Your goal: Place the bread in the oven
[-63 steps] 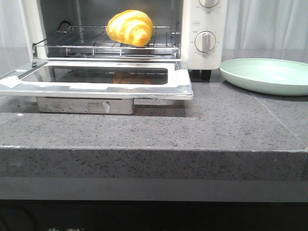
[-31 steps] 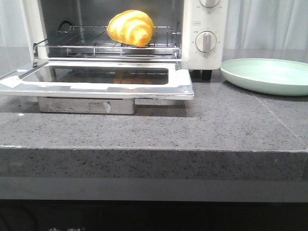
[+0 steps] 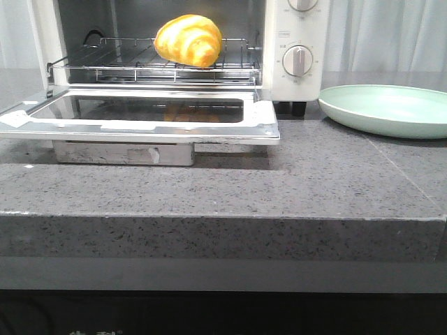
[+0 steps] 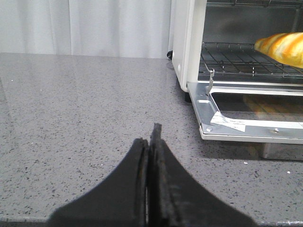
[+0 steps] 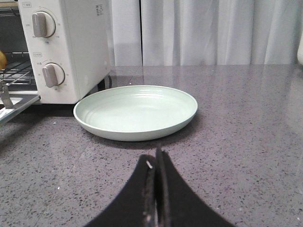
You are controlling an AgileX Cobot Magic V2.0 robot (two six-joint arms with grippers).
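The bread sits on the wire rack inside the open oven at upper centre of the front view, while the left gripper and right gripper are both clenched empty, the green plate bare.

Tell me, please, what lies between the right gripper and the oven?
In the right wrist view, a pale green plate lies between the shut right gripper and the oven. It is empty and rests on the grey counter, beside the oven.
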